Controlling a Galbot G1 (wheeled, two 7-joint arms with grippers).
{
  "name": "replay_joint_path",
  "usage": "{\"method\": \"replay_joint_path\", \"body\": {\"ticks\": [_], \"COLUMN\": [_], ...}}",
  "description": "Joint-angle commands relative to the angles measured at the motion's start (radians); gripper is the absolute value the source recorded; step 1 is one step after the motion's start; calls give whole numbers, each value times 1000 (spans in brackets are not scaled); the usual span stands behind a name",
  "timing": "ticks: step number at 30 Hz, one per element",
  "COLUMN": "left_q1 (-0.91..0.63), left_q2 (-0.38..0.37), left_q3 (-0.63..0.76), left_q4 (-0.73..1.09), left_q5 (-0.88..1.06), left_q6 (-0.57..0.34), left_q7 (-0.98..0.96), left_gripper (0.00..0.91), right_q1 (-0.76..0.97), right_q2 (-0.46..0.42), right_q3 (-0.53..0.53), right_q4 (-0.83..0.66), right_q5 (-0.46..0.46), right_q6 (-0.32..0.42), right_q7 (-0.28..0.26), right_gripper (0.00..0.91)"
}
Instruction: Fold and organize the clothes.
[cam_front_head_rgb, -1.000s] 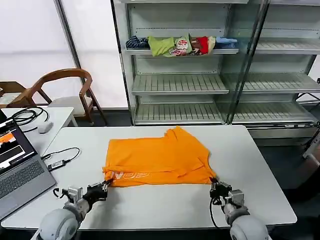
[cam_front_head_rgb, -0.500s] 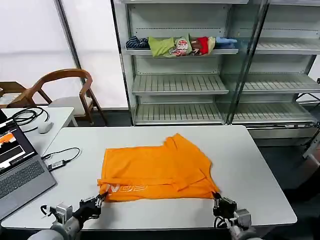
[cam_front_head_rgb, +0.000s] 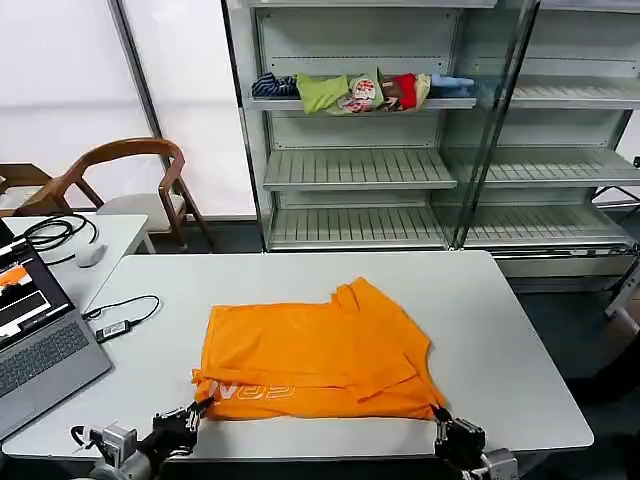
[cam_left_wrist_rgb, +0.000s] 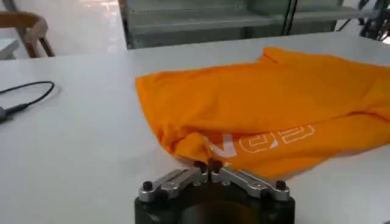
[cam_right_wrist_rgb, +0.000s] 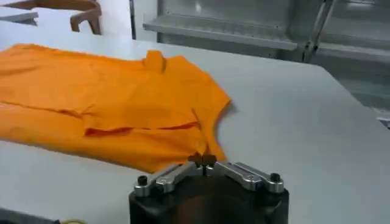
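Note:
The orange T-shirt (cam_front_head_rgb: 318, 362) lies partly folded on the white table (cam_front_head_rgb: 510, 350), white lettering showing along its near edge. My left gripper (cam_front_head_rgb: 196, 410) is at the table's near edge, shut on the shirt's near left corner (cam_left_wrist_rgb: 194, 148). My right gripper (cam_front_head_rgb: 440, 416) pinches the near right corner (cam_right_wrist_rgb: 198, 143), also shut. In the left wrist view the lettering (cam_left_wrist_rgb: 262, 140) runs just past the left gripper (cam_left_wrist_rgb: 207, 165). The right wrist view shows the right gripper (cam_right_wrist_rgb: 202, 161) with the shirt (cam_right_wrist_rgb: 109, 103) spread beyond it.
A laptop (cam_front_head_rgb: 35, 345) sits at the left edge with a cable and adapter (cam_front_head_rgb: 118, 322) on the table. A wooden chair (cam_front_head_rgb: 130, 185) stands behind. Metal shelving (cam_front_head_rgb: 400, 170) at the back holds a row of bundled clothes (cam_front_head_rgb: 360, 90).
Both grippers have drawn back toward the near table edge, dragging the shirt's near corners with them. The shirt has slid closer and spread flatter.

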Motion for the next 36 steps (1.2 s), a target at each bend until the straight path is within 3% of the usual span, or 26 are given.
{"method": "replay_joint_path", "body": {"ticks": [1,2,17,25,30,36], "left_q1": [30,30,37,86,32,-131], "left_q2": [1,2,13,67,86,76], "left_q3": [-10,-11,-57,-181,-187,-95], "left_q4": [-11,-10,-66,-104,-77,27], "left_q5": [3,4,19,-36,-60,-110], "left_q6": [-3,-3,-2,9,12,10], "left_q7": [3,3,-4,0,-1,-1], "left_gripper": [171,907,907,907,907,907], "right_q1": [-31,-33,-74,-47,46,233], "right_q2": [-1,-2,-1,-34,-34,-28], "right_q3": [11,11,91,186,160,76], "right_q4": [12,14,56,118,86,10], "right_q5": [-4,-4,3,83,97,113], "right_q6": [5,5,-1,-13,-19,-57], "right_q7": [0,0,-20,-27,-15,26], "right_gripper": [322,907,907,907,907,907]}}
